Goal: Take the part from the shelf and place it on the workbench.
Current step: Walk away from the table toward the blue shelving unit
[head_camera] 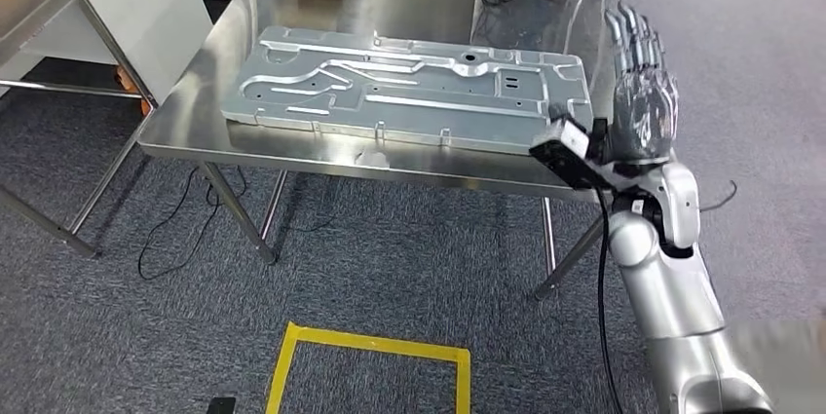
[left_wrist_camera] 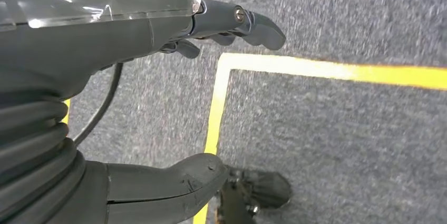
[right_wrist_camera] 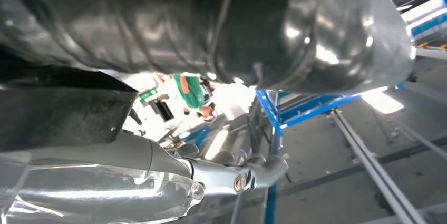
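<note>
The part [head_camera: 409, 88], a large stamped metal panel, lies flat on the steel workbench [head_camera: 195, 122], apparently already delivered. The right hand [head_camera: 643, 93] is raised at the bench's near corner, fingers straight and holding nothing, while the left hand [left_wrist_camera: 105, 39] hangs over the carpet, loosely open and empty.

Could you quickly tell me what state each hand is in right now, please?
Left hand: open, holding nothing, hanging over the carpet.
Right hand: open, fingers extended, holding nothing, raised beside the workbench.
</note>
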{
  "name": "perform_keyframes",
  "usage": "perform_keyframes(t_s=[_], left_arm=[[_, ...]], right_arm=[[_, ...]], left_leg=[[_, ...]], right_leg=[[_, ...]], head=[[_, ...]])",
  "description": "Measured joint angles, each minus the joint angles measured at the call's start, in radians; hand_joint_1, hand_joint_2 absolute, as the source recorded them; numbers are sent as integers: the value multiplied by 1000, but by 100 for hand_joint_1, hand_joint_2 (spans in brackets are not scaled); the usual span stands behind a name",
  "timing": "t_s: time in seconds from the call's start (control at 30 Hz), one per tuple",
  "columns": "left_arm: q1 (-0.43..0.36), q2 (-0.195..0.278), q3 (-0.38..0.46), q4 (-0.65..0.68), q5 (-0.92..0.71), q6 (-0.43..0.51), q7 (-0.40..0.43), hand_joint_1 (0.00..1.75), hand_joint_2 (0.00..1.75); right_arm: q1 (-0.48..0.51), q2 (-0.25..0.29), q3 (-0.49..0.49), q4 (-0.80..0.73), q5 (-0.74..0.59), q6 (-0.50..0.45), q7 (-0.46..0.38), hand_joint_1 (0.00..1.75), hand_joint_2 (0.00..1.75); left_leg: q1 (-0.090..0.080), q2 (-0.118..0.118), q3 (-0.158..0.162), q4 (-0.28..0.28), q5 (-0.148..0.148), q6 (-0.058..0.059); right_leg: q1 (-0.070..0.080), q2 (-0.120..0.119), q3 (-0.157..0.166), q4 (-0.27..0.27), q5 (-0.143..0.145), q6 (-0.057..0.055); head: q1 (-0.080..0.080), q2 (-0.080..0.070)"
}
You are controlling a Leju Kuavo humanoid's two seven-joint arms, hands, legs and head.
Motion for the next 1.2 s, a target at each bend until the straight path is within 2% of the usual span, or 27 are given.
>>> perform_keyframes(t_s=[0.03, 0.07, 0.1, 0.13, 0.2, 0.27, 0.33, 0.4, 0.43, 0.47, 0.53, 0.57, 0.6, 0.63, 0.67, 0.73, 0.77, 0.8, 0.9, 0.93, 0.97, 1.03, 1.07, 1.1, 1.13, 1.17, 1.2], left_arm=[[-3, 1, 0, 0, 2, 0, 2, 0, 175], [-5, 2, 0, 0, 2, 0, 4, 0, 175], [-6, 2, 0, 0, 3, 0, 6, 0, 175], [-7, 2, 0, 0, 3, 0, 8, 0, 175], [-7, 3, 0, 0, 4, 1, 10, 0, 175], [-8, 3, 0, 0, 5, 1, 10, 0, 175], [-9, 3, 1, 0, 5, 2, 10, 0, 175], [-8, 5, 1, 0, 7, 2, 10, 0, 175], [-8, 6, 1, 0, 8, 3, 10, 0, 175], [-8, 6, 1, 0, 9, 3, 10, 0, 175], [-8, 8, 1, 0, 10, 4, 10, 0, 175], [-7, 8, 1, 0, 10, 4, 10, 0, 175], [-7, 8, 1, 0, 10, 3, 11, 0, 175], [-6, 9, 1, 0, 11, 3, 11, 0, 175], [-6, 11, 1, 0, 11, 3, 11, 0, 175], [-8, 13, 1, 0, 11, 3, 11, 0, 175], [-10, 13, 1, 0, 11, 3, 10, 0, 175], [-11, 13, 1, 0, 11, 3, 10, 0, 175], [-11, 13, 1, 0, 6, 4, 10, 0, 175], [-11, 13, 1, 0, 5, 4, 10, 0, 175], [-11, 12, 1, 0, 4, 5, 10, 0, 175], [-11, 13, 1, 0, 3, 6, 10, 0, 175], [-11, 14, 1, 0, 4, 6, 10, 0, 175], [-11, 14, 2, 0, 4, 6, 10, 0, 175], [-10, 14, 2, 0, 5, 6, 10, 0, 175], [-10, 14, 2, 0, 7, 6, 10, 0, 175], [-10, 14, 2, 0, 10, 6, 10, 0, 175]], right_arm=[[-20, 1, 6, 17, -1, 3, 6, 0, 0], [-40, 3, 11, 38, -1, 5, 11, 0, 0], [-61, 4, 15, 63, -1, 5, 16, 0, 0], [-81, 6, 20, 89, -1, 5, 20, 0, 0], [-119, 7, 25, 131, -2, 5, 27, 0, 0], [-150, 8, 29, 161, -2, 5, 29, 0, 0], [-170, 8, 32, 184, -3, 5, 30, 0, 0], [-181, 10, 34, 205, -2, 5, 30, 0, 0], [-187, 12, 35, 216, -1, 4, 30, 0, 0], [-196, 15, 35, 230, 1, 2, 31, 0, 0], [-209, 22, 36, 258, 5, -5, 31, 0, 0], [-212, 25, 37, 272, 6, -10, 31, 0, 0], [-212, 27, 37, 286, 7, -13, 30, 0, 0], [-213, 28, 37, 297, 7, -16, 30, 0, 0], [-213, 30, 37, 308, 7, -18, 30, 0, 0], [-220, 31, 37, 325, 7, -24, 30, 0, 0], [-226, 32, 37, 334, 8, -28, 29, 0, 0], [-233, 34, 37, 344, 8, -33, 29, 0, 0], [-242, 36, 36, 373, 10, -52, 26, 0, 0], [-242, 35, 33, 380, 10, -60, 24, 0, 0], [-241, 34, 30, 386, 9, -66, 23, 0, 0], [-235, 29, 23, 398, 5, -75, 20, 0, 0], [-229, 26, 20, 403, 3, -77, 19, 0, 0], [-222, 24, 16, 408, 1, -79, 17, 0, 0], [-217, 22, 13, 413, 0, -80, 15, 0, 0], [-214, 21, 11, 417, 0, -80, 13, 0, 0], [-213, 20, 8, 420, 0, -81, 12, 0, 0]], left_leg=[[-1, 1, -7, 1, 4, 2], [-2, 1, -13, 3, 7, 2], [-2, 2, -19, 5, 10, 1], [-2, 2, -24, 8, 12, 0], [-2, 1, -30, 15, 14, -2], [-5, -1, -38, 22, 17, -10], [-7, -2, -46, 24, 23, -22], [-7, -3, -52, 26, 22, -33], [-7, -3, -59, 40, 8, -39], [-6, -4, -74, 74, -19, -43], [-1, -4, -124, 197, -93, -51], [1, -4, -148, 261, -121, -54], [2, -3, -158, 298, -132, -55], [2, -3, -149, 295, -124, -56], [3, -3, -121, 254, -100, -55], [2, -4, -39, 116, -50, -50], [0, -4, -13, 65, -37, -46], [-1, -5, 1, 36, -32, -42], [-3, -5, -3, 24, -20, -24], [-1, -4, -5, 19, -12, -17], [1, -2, -9, 14, -4, -9], [1, 0, -22, 11, 9, 1], [0, 1, -30, 11, 14, 3], [-1, 1, -38, 13, 19, 3], [-1, 1, -46, 14, 24, 3], [-2, 1, -53, 16, 29, 1], [-2, 1, -60, 18, 32, -1]], right_leg=[[-1, 0, -27, 67, -36, 3], [-2, 0, -48, 122, -58, 5], [-2, 0, -53, 146, -62, 7], [-2, 0, -40, 133, -47, 6], [-2, 0, 33, 13, 10, 1], [3, 0, 90, -97, 40, -8], [9, 1, 99, -123, 42, -16], [5, 0, 95, -128, 50, -27], [2, -1, 93, -132, 55, -34], [-1, -3, 90, -135, 60, -42], [-1, -5, 79, -135, 69, -48], [0, -5, 72, -133, 73, -49], [1, -6, 66, -131, 76, -48], [1, -6, 61, -128, 78, -47], [0, -6, 57, -126, 81, -45], [2, -5, 49, -119, 84, -39], [3, -5, 45, -117, 87, -35], [4, -5, 42, -116, 91, -29], [3, -4, 36, -118, 100, -9], [2, -3, 32, -110, 90, -4], [1, -2, 22, -84, 64, 1], [-1, 0, -17, 22, -17, 8], [-1, 0, -37, 85, -52, 11], [-2, 0, -47, 128, -71, 14], [-2, 0, -40, 138, -70, 14], [-2, 0, -16, 114, -53, 13], [-1, 0, 26, 55, -27, 10]], head=[[0, 0], [0, 0], [0, 0], [0, 0], [0, 0], [0, 0], [0, 0], [0, 0], [0, 0], [0, 0], [0, 0], [0, 0], [0, 0], [0, 0], [0, 0], [0, 0], [0, 0], [0, 0], [0, 0], [0, 0], [0, 0], [0, 0], [0, 0], [0, 0], [0, 0], [0, 0], [0, 0]])
